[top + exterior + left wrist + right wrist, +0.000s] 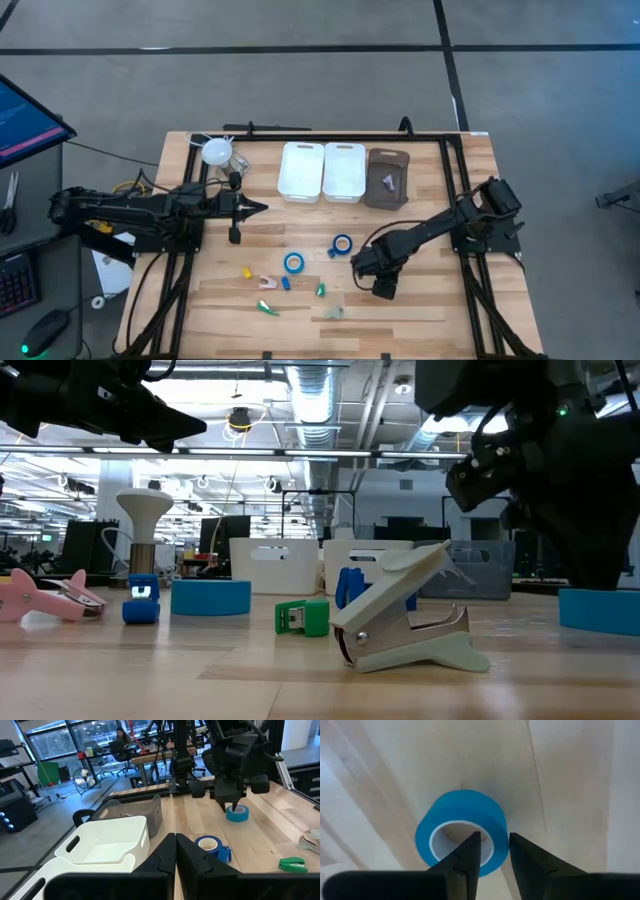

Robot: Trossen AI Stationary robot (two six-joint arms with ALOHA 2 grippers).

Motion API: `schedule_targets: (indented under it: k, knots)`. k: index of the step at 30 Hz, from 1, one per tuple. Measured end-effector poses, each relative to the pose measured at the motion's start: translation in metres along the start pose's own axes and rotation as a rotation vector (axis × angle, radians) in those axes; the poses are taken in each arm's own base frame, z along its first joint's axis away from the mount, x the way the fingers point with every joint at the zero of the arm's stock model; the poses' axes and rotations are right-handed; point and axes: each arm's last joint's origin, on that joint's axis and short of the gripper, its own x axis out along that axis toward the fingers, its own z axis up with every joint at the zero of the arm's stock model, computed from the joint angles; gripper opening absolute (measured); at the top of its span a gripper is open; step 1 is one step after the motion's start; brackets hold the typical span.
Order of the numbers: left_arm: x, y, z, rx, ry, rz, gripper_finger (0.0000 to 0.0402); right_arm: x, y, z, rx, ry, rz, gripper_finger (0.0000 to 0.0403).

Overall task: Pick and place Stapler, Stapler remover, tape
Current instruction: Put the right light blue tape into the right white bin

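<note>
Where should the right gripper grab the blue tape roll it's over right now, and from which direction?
Grip the wall of the blue ring-shaped tape roll from straight above. It lies flat on the wooden table with its pale core open upward, so one finger can drop into the hole and one outside. The right gripper is already lined up that way, its fingers straddling the near wall.

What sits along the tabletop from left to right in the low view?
Pink staple remover → small blue stapler → blue tape roll → small green stapler → white staple remover → another blue tape roll at the right edge.
</note>
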Motion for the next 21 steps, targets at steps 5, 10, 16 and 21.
schedule_targets:
  k: [5, 10, 16, 21]
  knots:
    - [0.0, 0.0, 0.0, 0.0, 0.0, 0.0, 0.0003, 0.007, -0.003, -0.002, 0.003, -0.005, 0.008, 0.0095]
    - [0.0, 0.0, 0.0, 0.0, 0.0, 0.0, 0.0003, 0.018, -0.008, -0.007, 0.006, 0.009, 0.007, 0.0089]
    - [0.0, 0.0, 0.0, 0.0, 0.0, 0.0, 0.0003, 0.018, -0.01, -0.007, -0.026, 0.01, -0.001, 0.0026]
    - [0.0, 0.0, 0.0, 0.0, 0.0, 0.0, 0.0003, 0.012, -0.018, -0.005, -0.025, 0.005, 0.003, 0.0026]
